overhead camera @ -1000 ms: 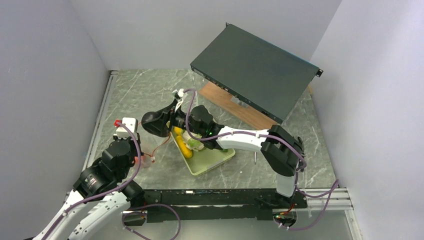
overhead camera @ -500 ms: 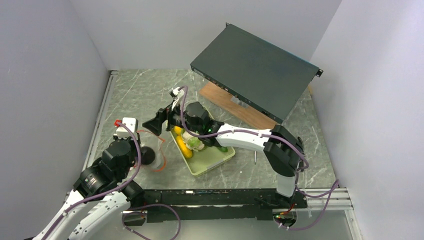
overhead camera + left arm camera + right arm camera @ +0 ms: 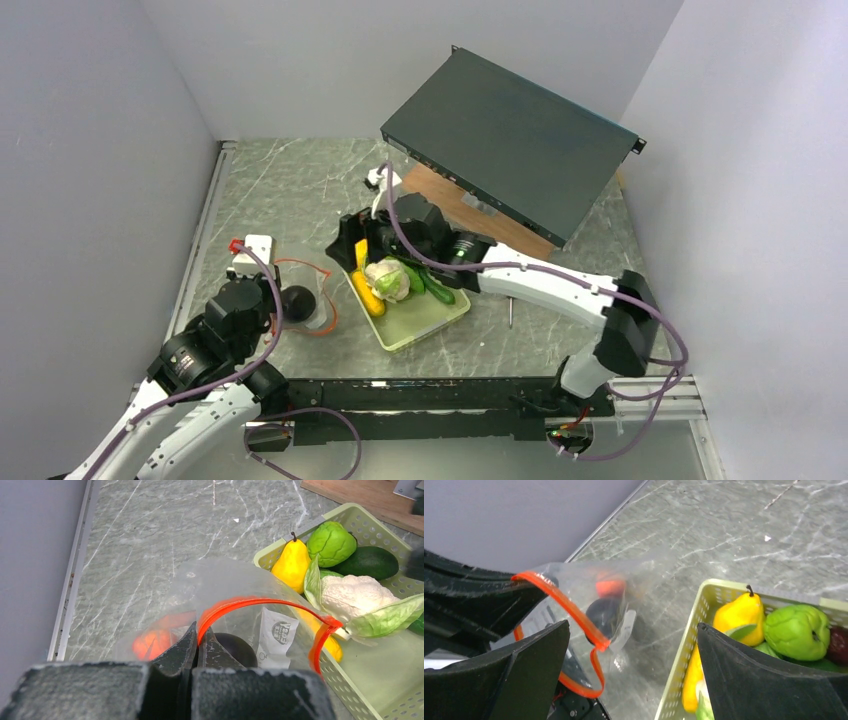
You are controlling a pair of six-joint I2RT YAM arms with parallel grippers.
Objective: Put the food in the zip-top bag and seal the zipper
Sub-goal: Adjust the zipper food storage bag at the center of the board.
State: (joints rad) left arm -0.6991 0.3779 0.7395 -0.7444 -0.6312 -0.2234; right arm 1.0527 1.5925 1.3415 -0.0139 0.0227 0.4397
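Clear film, matt plastic, veined stone

The zip-top bag (image 3: pixel 225 580) is thin, glossy clear plastic film, and its zipper (image 3: pixel 260 600) is a smooth red-orange plastic strip. The tabletop (image 3: pixel 150 535) looks like grey-green marble with white veins and a faint sheen. The basket (image 3: pixel 381 529) is matt, pale green perforated plastic. The left end effector (image 3: pixel 197 634) looks grainy and matt black. The far board (image 3: pixel 428 186) is brown wood.

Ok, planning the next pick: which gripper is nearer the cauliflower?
Right. The right gripper hovers open close by the cauliflower; the left gripper is outside the basket, pinching the zip-top bag.
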